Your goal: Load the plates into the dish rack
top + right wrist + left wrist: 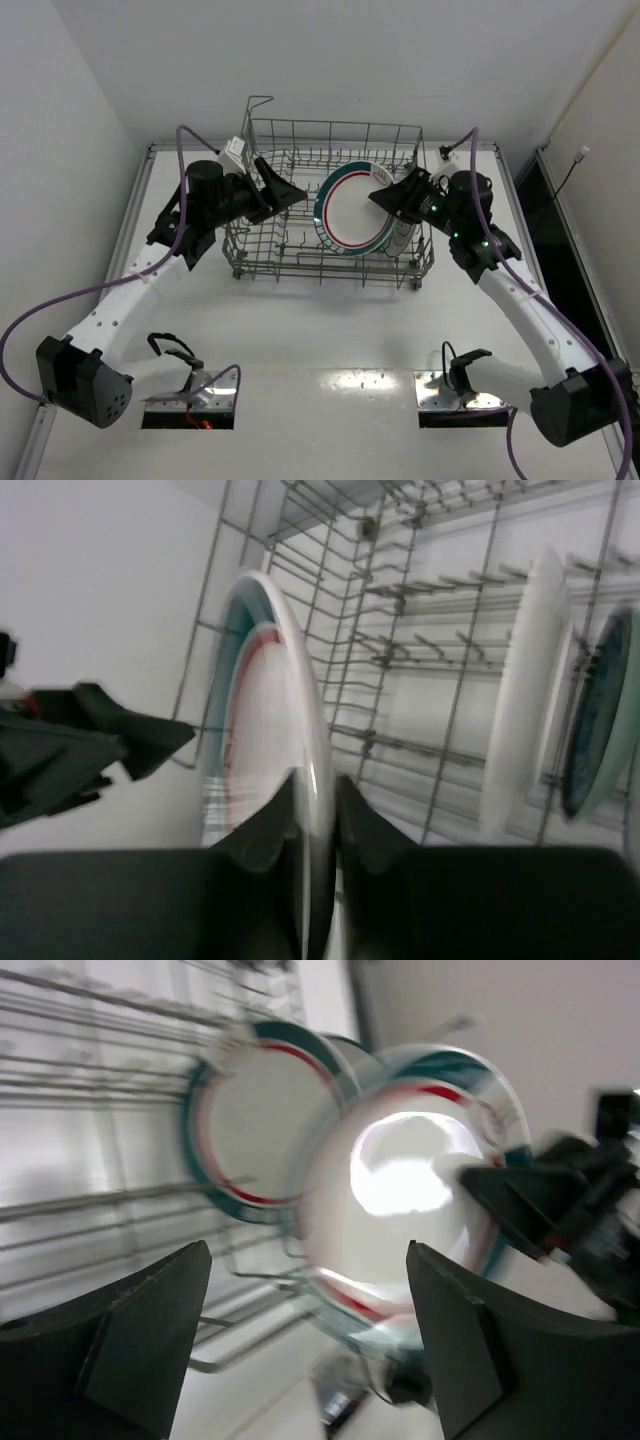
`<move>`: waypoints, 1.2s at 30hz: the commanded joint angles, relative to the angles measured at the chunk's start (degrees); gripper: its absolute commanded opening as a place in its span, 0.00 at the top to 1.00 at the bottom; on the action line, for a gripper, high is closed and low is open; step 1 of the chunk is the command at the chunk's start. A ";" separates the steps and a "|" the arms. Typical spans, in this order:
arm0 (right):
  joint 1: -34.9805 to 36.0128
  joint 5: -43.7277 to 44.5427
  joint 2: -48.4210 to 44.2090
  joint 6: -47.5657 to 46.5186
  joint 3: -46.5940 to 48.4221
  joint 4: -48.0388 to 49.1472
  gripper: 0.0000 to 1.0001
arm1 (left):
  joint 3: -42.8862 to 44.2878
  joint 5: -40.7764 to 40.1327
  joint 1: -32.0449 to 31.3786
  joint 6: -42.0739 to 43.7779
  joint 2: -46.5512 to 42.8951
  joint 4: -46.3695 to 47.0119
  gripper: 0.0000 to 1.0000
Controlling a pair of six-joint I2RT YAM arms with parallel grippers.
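Observation:
The grey wire dish rack (330, 128) stands at the back middle of the table. My right gripper (385, 200) is shut on the rim of a white plate with green-and-red rings (350, 210), holding it tilted over the rack's right half. In the right wrist view the fingers (265, 825) pinch that plate (270, 700) edge-on. A second ringed plate (250, 1120) stands behind the held plate (410, 1170). A plain white plate (525, 690) and a teal plate (600, 720) stand in the rack's prongs. My left gripper (290, 192) is open and empty over the rack's left half, facing the held plate.
The rack's tall grid walls (400, 660) and upright prongs surround the plates. Its wires (90, 1200) run close beside my left gripper (310, 1340). White walls close in the table at the back and sides. Purple cables loop from both arms.

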 commanded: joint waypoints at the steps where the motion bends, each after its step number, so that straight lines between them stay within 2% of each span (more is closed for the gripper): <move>1: 2.36 20.53 -2.89 -11.31 12.58 -18.11 1.00 | 7.16 -9.52 3.06 12.20 1.79 -14.60 0.23; 2: 2.37 23.20 -1.58 -12.47 14.88 -21.54 1.00 | 8.22 -13.91 4.01 13.43 1.79 -21.51 0.23; 4: 3.77 29.51 1.85 -15.36 19.97 -27.96 1.00 | 8.93 -24.00 6.12 14.94 2.41 -26.30 0.21; 6: 5.27 33.83 5.18 -16.87 23.50 -29.92 1.00 | 8.41 -26.69 9.02 15.73 1.71 -26.32 0.19; 11: 9.84 43.06 14.85 -22.75 32.89 -32.91 1.00 | 8.40 -23.10 13.69 16.96 1.70 -25.19 0.19; 16: 12.92 49.67 25.05 -28.90 42.22 -36.95 1.00 | 9.55 -22.57 14.22 17.49 2.93 -25.71 0.19; 20: 15.46 54.59 30.68 -29.62 45.23 -39.67 1.00 | 9.55 -23.18 14.22 17.49 2.93 -26.24 0.19; 29: 21.09 61.98 38.68 -30.24 49.27 -44.15 1.00 | 9.55 -22.48 14.22 16.88 2.93 -26.24 0.19; 35: 22.23 60.93 44.92 -27.78 52.69 -46.35 1.00 | 8.77 -18.54 14.22 14.77 2.32 -25.71 0.19; 36: 22.23 60.23 46.58 -26.73 54.27 -46.88 0.97 | 8.24 -18.53 13.61 14.16 1.36 -24.84 0.19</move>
